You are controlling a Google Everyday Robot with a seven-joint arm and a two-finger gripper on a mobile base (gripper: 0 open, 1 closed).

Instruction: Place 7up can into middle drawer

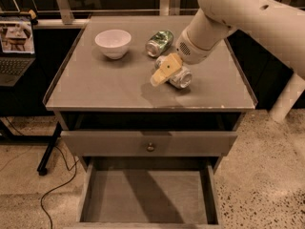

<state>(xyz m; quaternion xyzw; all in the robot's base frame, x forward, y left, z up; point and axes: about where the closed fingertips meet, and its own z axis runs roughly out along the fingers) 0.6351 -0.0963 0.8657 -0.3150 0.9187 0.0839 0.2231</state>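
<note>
Right, up on the counter (105, 87) first. 7up can (182, 78) lying on its side, right of centre, crinkled silver end turned toward the camera. Gripper (167, 71) open a little above the counter, over the top of that can, yellowish tip slanting toward the front-left. Not clamped on the can. Shadow of the pair on the counter just in front.

Arm (238, 13) in from the upper right, thick and cream-white, hanging over the back right corner of the counter.

Just behind the 7up can and a touch to the left, green can (159, 42), also on its side, near but seemingly not touching. Further left, white bowl (113, 43), upright, toward the back-left of the counter and well apart from both cans.

Now down the front of the cabinet. Knob drawer (150, 147) directly under the counter edge, grey front panel, small brass knob dead centre. Below that, middle drawer (147, 194) pulled wide out toward the camera, flat grey bottom showing between thin side walls, a slanted shadow across it. 7up can up on the counter, not down in that drawer.

Off to the left, laptop (16, 46) with its screen lit. Black cable (57, 190) looping over the speckled floor at lower left.
</note>
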